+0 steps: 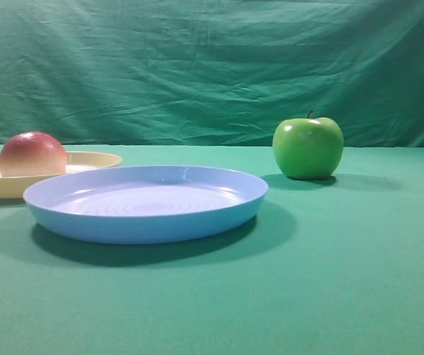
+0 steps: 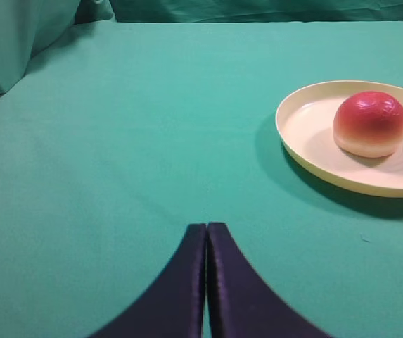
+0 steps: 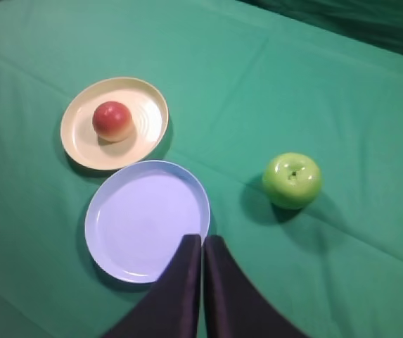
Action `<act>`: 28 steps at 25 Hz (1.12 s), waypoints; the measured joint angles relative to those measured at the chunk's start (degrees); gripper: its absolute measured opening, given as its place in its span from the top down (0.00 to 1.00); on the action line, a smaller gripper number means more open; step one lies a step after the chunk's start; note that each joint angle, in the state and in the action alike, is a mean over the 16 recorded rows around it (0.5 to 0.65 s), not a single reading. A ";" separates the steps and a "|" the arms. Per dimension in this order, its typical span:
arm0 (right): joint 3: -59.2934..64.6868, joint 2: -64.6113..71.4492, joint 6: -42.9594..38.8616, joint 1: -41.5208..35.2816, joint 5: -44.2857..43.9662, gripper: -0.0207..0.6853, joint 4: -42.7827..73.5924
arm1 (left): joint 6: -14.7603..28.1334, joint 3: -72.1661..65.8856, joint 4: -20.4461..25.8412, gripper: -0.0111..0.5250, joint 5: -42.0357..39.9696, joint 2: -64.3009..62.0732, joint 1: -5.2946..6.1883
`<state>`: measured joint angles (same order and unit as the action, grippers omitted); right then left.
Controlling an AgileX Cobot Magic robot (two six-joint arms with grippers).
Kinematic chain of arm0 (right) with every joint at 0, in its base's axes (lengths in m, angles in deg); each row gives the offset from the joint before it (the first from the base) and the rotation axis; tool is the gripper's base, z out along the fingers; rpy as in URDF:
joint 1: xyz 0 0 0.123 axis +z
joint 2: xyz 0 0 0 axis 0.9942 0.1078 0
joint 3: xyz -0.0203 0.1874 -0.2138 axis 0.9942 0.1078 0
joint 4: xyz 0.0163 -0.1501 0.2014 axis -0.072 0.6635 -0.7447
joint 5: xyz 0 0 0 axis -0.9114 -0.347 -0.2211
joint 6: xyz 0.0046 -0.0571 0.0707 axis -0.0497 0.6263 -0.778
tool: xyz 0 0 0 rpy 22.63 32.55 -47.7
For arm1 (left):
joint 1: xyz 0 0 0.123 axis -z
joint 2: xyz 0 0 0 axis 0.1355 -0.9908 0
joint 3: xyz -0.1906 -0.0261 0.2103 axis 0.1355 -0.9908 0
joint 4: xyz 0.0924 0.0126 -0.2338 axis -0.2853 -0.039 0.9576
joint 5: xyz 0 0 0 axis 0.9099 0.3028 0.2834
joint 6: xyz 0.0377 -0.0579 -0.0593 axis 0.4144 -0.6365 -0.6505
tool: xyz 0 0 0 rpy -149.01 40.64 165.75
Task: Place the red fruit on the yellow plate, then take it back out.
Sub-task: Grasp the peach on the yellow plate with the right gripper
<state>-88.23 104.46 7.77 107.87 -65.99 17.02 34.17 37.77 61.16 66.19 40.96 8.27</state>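
The red fruit (image 1: 32,154) (image 2: 370,123) (image 3: 112,120) rests on the yellow plate (image 1: 93,160) (image 2: 306,127) (image 3: 81,137), dull red on top and cream at its base. In the left wrist view my left gripper (image 2: 207,227) is shut with nothing in it, low over the green cloth, well short and left of the plate. High above the table, my right gripper (image 3: 202,239) is shut and empty, its tips over the blue plate's near edge. Neither gripper shows in the exterior high view.
A larger light-blue plate (image 1: 219,211) (image 3: 117,225) lies beside the yellow one. A glossy green apple (image 1: 308,147) (image 3: 292,180) with a stem stands to the right on the cloth. A green backdrop (image 1: 212,66) hangs behind the table.
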 joint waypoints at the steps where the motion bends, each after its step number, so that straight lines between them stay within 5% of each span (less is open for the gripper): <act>1: 1.99 -1.92 -0.01 -1.52 1.43 0.97 -0.19 | 0.00 0.00 0.00 0.98 0.00 0.00 0.00; 13: 27.89 -23.35 0.39 -16.11 19.69 0.97 -1.21 | 0.00 0.00 0.00 0.98 0.00 0.00 0.00; 28: 57.94 -44.62 3.18 -19.92 31.24 0.97 -1.25 | 0.00 0.00 0.00 0.98 0.00 0.00 0.00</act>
<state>-30.29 59.83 10.95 87.96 -34.75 15.77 34.17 37.77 61.16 66.19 40.96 8.27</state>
